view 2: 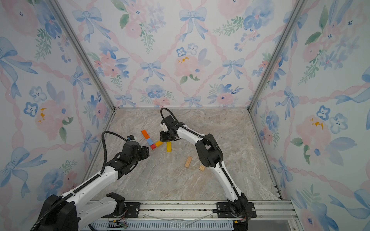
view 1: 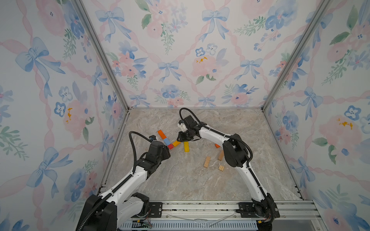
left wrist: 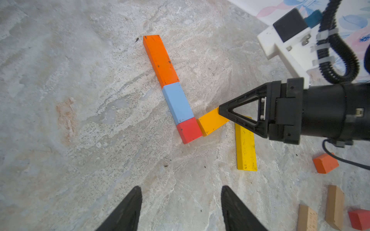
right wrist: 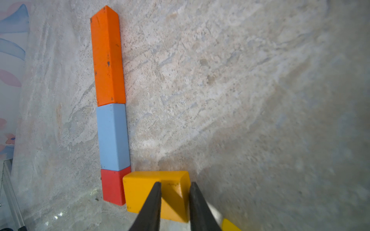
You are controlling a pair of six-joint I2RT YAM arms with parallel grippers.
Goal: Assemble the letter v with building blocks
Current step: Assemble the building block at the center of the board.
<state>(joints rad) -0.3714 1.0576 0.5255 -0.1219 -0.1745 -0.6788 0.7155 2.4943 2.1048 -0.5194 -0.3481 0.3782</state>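
Where the work stands: four building blocks lie flat on the marble tabletop (view 1: 180,184) as an unfinished V, on the left arm's side of the middle.
Long stroke: orange bar (left wrist: 160,60), light blue block (left wrist: 178,103) and red block (left wrist: 189,130) lie end to end in one straight line, each touching the next.
Second stroke: one amber block (left wrist: 212,123), its corner against the red block, slants away from that line.
Right claw (right wrist: 175,183): jaws narrowly parted, tips over the top of the amber block near its outer end. Nothing is clamped between them. I cannot tell whether the tips press on the block.
Left claw (left wrist: 181,188): jaws wide apart and empty, held near the red block, clear of every block.
Yellow bar (left wrist: 245,148): flat, just beside the amber block. One end is hidden under the right claw.
Spare blocks: small orange block (view 1: 217,145) beside the right arm; long wood block (view 1: 207,161); second wood block (view 1: 220,155), partly behind that arm; short wood block (view 1: 221,168); second red block (left wrist: 359,219). All lie well apart from the V.
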